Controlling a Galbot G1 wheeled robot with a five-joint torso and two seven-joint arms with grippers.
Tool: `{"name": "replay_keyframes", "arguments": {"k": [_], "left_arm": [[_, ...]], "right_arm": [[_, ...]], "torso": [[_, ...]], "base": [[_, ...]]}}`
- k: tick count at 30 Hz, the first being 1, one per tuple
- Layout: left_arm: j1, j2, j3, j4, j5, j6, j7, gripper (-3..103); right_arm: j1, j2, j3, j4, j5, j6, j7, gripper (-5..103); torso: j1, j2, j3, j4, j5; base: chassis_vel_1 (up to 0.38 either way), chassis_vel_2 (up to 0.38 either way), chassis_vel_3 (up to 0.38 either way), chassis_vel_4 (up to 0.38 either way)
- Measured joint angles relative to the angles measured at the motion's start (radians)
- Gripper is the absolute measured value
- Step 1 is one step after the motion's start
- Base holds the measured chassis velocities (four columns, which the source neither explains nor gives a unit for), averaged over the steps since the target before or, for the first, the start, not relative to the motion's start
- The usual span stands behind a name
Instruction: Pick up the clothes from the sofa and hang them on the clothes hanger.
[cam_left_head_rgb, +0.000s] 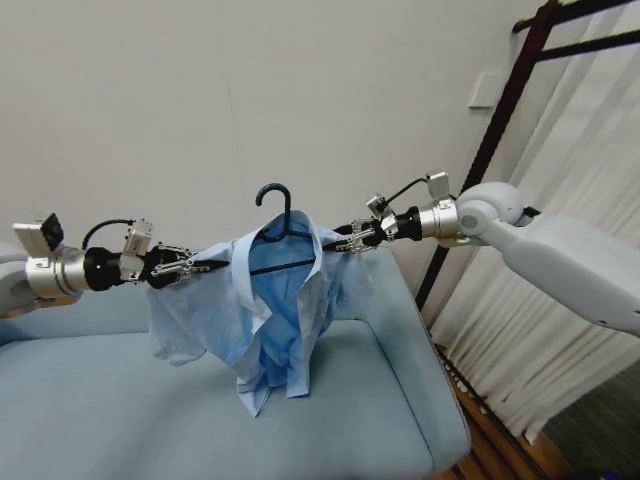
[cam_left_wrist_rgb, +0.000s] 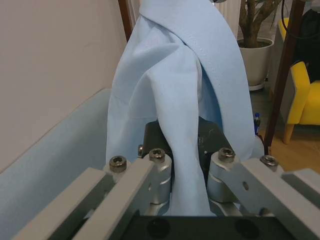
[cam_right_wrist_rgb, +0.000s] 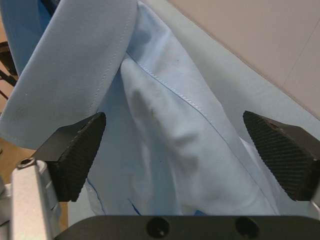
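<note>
– While our left gripper (cam_left_head_rgb: 200, 268) was clamped on the shirt (cam_left_head_rgb: 285, 320), up over the sofa (cam_left_head_rgb: 100, 400), how did it feel?
– Light and floppy, we judged; best held at the shoulders, where our right gripper (cam_left_head_rgb: 345, 240) stood, jaws apart.

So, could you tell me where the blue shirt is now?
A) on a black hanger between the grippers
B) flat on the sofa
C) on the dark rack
A: the shirt drapes a black hanger, up above the sofa between the left gripper and the right gripper.
</note>
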Motion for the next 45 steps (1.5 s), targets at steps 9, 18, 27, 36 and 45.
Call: {"name": "replay_keyframes", "arguments": {"k": [9,18,27,36,45], "left_arm": [[0.000,-0.003,0.001,-0.001,-0.001,-0.002,0.005,9],[-0.002,-0.005,0.001,-0.008,-0.001,-0.004,-0.006,9],[-0.003,-0.006,0.000,-0.012,-0.008,-0.013,-0.018,9],[-0.002,-0.013,0.000,-0.013,-0.012,-0.032,-0.065,15],[-0.028,-0.006,-0.003,0.021,-0.012,-0.057,-0.072,47]], "right_arm": [[0.026,0.013,-0.035,-0.004,-0.003,0.004,-0.001,61],[0.025,0.000,-0.036,0.021,0.021,0.004,0.006,30],[0.028,-0.009,-0.029,0.051,0.059,0.003,0.007,21],[0.025,0.000,-0.029,0.049,0.050,0.014,-0.019,18],[0.025,-0.007,-0.029,0.039,0.034,0.028,-0.038,12]], "torso": [[0.000,0.000,0.000,0.0000,0.0001],[0.000,0.000,0.000,0.0000,0.0001],[0.000,0.000,0.000,0.0000,0.0001],[0.000,0.000,0.000,0.0002,0.0000],[0.000,0.000,0.000,0.0000,0.0004]], "base": [[0.000,0.000,0.000,0.000],[0.000,0.000,0.000,0.000],[0.000,0.000,0.000,0.000],[0.000,0.000,0.000,0.000],[0.000,0.000,0.000,0.000]]}}
